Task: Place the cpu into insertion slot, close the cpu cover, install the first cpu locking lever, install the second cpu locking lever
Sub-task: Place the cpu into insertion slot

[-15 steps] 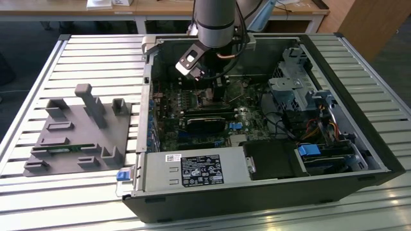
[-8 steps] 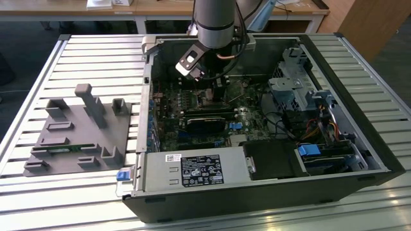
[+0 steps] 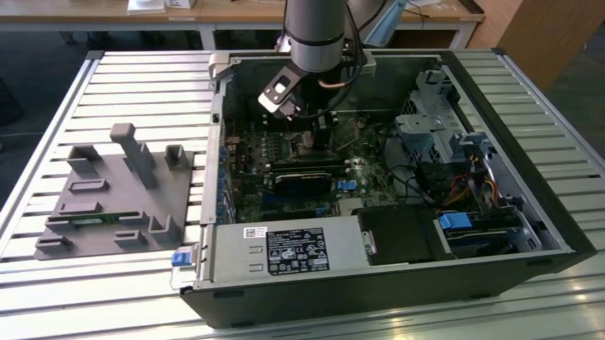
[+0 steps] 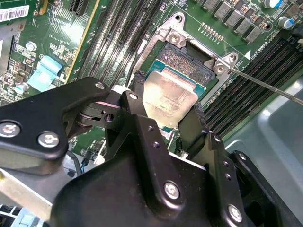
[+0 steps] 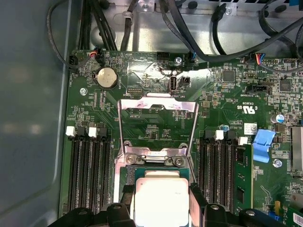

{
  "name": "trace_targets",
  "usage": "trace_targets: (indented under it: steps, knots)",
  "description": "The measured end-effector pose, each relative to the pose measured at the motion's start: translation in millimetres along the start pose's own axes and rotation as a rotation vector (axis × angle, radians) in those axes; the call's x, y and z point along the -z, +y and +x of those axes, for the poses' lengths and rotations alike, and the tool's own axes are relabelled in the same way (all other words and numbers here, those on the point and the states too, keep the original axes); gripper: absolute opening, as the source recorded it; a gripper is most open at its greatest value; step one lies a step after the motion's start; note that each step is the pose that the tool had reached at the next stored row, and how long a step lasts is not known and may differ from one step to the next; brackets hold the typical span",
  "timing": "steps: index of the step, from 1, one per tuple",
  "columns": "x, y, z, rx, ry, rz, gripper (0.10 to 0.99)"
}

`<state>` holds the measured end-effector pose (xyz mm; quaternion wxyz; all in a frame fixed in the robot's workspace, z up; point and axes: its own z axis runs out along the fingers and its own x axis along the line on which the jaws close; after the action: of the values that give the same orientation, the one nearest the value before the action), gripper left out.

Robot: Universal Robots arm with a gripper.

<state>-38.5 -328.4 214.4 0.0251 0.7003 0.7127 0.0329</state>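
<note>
Hand (image 4: 168,94) pinched on the cpu (image 5: 161,201), over the insertion slot (image 4: 182,59); arm (image 3: 317,32) upright above.

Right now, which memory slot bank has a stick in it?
The bank beside the blue tab: a green stick stands in its outermost slot. The other bank, on the coin battery's side, is empty.

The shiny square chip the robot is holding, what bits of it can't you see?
- Second wrist view: the cpu covers most of the insertion slot, so whether it sits in is unclear.
- First wrist view: the picture's edge cuts off part of the cpu and the gripper.
- Exterior view: the arm hides the slot.
</note>
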Motion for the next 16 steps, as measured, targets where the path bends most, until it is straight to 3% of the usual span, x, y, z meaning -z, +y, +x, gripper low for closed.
trace_targets:
  steps: [16]
  knots:
    - [-9.3,-3.4,1.4,-0.001,-0.0001,0.0,0.541]
